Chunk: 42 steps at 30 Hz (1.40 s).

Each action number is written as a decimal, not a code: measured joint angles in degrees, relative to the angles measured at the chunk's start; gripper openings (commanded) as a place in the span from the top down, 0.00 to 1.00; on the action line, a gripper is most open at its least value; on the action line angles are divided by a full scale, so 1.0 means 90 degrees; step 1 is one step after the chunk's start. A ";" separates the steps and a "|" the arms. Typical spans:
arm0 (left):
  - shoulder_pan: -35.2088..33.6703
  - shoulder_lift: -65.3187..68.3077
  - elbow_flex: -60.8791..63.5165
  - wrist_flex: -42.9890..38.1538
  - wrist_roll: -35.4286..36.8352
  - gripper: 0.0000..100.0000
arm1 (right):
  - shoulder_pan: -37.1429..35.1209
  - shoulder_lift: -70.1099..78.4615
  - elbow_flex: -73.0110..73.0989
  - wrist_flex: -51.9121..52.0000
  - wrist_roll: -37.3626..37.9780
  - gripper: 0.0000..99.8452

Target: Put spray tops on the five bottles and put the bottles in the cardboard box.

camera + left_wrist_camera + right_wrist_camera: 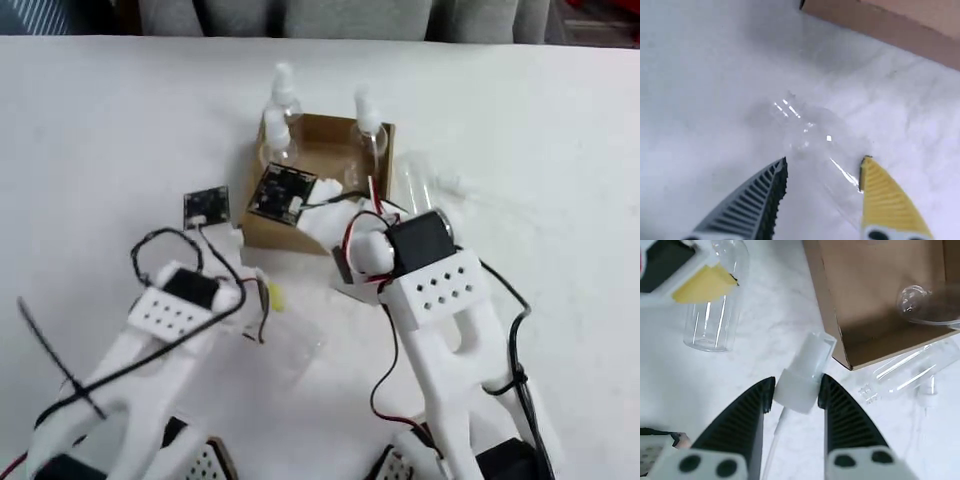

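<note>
Table bearing the cardboard box, in which two capped bottles stand; a third bottle lies just beside the box. Left pincer, open, straddles an uncapped bottle. Right pincer is clamped on a spray top. Best practice is probably to grip the bottle firmly first, then align the top's tube with its neck.
</note>
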 measured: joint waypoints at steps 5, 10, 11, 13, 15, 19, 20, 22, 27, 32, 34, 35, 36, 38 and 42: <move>0.0010 0.0694 -0.0225 0.0342 0.0088 0.66 | 0.0000 0.0000 0.0000 0.0000 0.0039 0.98; 0.0068 0.1172 -0.0225 0.0107 0.0098 0.75 | 0.0000 0.0000 0.0000 -0.0078 0.0244 0.98; 0.0049 0.1289 -0.0215 -0.0059 0.0098 0.77 | 0.0000 0.0000 0.0039 -0.0078 0.0244 0.98; 0.0039 0.1573 -0.0215 -0.0322 0.0098 0.78 | 0.0000 0.0000 0.0186 -0.0127 0.0274 0.98; -0.0088 0.1846 -0.0254 -0.0518 0.0098 0.81 | 0.0000 0.0000 0.0391 -0.0322 0.0274 0.98; -0.0205 0.2159 -0.0469 -0.0586 0.0098 0.93 | 0.0000 0.0000 0.0850 -0.0713 0.0274 0.98; -0.0205 0.2178 -0.0488 -0.0586 0.0098 0.97 | 0.0000 0.0000 0.0918 -0.0752 0.0283 0.98; -0.0205 0.2208 -0.0527 -0.0586 0.0098 0.97 | 0.0000 0.0000 0.1045 -0.0781 0.0274 0.98; -0.0381 0.2178 -0.0547 -0.0596 -0.0674 0.98 | 0.0000 0.0000 0.1153 -0.0781 0.0274 0.98; -0.0596 0.1612 -0.0537 -0.0127 -0.1954 0.98 | 0.0000 0.0000 0.1153 -0.0703 0.0010 0.98; -0.0596 0.1201 -0.0537 0.0000 -0.2520 0.98 | 0.0000 0.0000 0.1153 -0.0703 -0.0283 0.98; -0.0596 0.0977 -0.0537 0.0039 -0.2813 0.98 | 0.0000 0.0000 0.1153 -0.0703 -0.0459 0.98; -0.0586 0.0742 -0.0498 0.0049 -0.3067 0.98 | 0.0000 0.0000 0.1153 -0.0713 -0.0635 0.98; -0.0586 0.0234 -0.0342 0.0059 -0.3409 0.98 | 0.0000 -0.0020 0.1153 -0.0821 -0.1123 0.98; -0.0586 -0.0899 0.0127 -0.0293 -0.3497 0.97 | 0.0098 -0.0205 0.1055 -0.0947 -0.2198 0.98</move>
